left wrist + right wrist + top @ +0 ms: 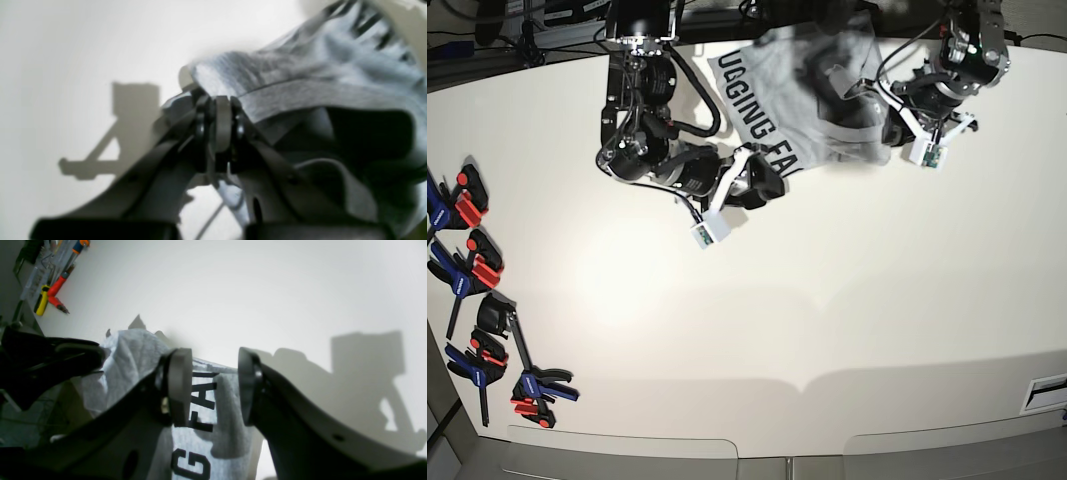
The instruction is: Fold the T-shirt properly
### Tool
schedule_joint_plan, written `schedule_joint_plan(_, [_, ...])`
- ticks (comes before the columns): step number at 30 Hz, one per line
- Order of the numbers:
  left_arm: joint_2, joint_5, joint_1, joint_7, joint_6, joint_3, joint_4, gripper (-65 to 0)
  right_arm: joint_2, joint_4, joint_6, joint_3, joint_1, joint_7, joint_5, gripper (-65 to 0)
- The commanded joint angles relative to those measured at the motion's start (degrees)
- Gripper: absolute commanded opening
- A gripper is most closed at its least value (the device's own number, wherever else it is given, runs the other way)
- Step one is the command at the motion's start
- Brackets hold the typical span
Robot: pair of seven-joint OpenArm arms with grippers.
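- Near edge of the counter (827,330) holds clamps (477,270) at its left; nothing in play there.
- Far edge: T-shirt (807,90) bunched, lettering up.
- Right gripper (213,386) part open over the letters, and should close on one layer only.
- Left gripper (222,126) is pinching a grey fold, plain only at the wrist; base view hides that.

Black block capitals "UGGING FA" on the grey T-shirt (772,100), the rest hidden
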Motion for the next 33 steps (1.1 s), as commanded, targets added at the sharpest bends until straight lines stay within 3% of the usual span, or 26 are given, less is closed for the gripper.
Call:
schedule_joint_plan(1, [-0.3,0.5,-0.2,-0.8,0.0,-0.1,1.1,-65.0,-0.2,0.9,0.2,0.0,0.9,1.2,1.4,-43.8])
schedule_joint_plan(8, [-0.3,6.9,-0.2,0.0,0.1,-0.1,1.1,-65.0,-0.1,0.9,0.2,0.0,0.9,1.2,1.4,-43.8])
schedule_joint_plan(12, [-0.3,11.3,-0.2,0.0,2.2,-0.1,2.4,-65.0,-0.1,0.9,0.2,0.0,0.9,1.2,1.4,-43.8])
schedule_joint_plan(15, [-1.0,13.2,-0.1,0.0,3.3,-0.1,5.0,-47.3,-0.2,0.9,0.2,0.0,0.9,1.2,1.4,-43.8])
schedule_joint_plan(18, [-2.0,12.9,1.2,-0.6,3.3,-0.6,8.3,-44.1,-0.1,0.9,0.2,0.0,0.9,1.2,1.4,-43.8])
schedule_joint_plan(21, [-2.1,8.9,4.3,-0.3,2.7,-1.6,11.0,-44.1,-0.1,0.9,0.2,0.0,0.9,1.2,1.4,-43.8])
schedule_joint_plan(25, [-2.1,-1.4,8.5,2.3,-1.1,-1.9,12.4,-43.8,-0.2,0.9,0.2,0.0,0.9,1.7,1.5,-43.8])
schedule_joint_plan(30, [-2.1,-8.8,11.6,3.3,-1.8,-1.9,12.4,-34.7,-0.1,0.9,0.2,0.0,0.9,1.8,1.5,-43.8])
schedule_joint_plan(33, [-2.1,-10.5,13.0,3.8,-2.7,-1.9,12.4,-34.2,-0.1,0.9,0.2,0.0,0.9,1.8,1.5,-43.8])
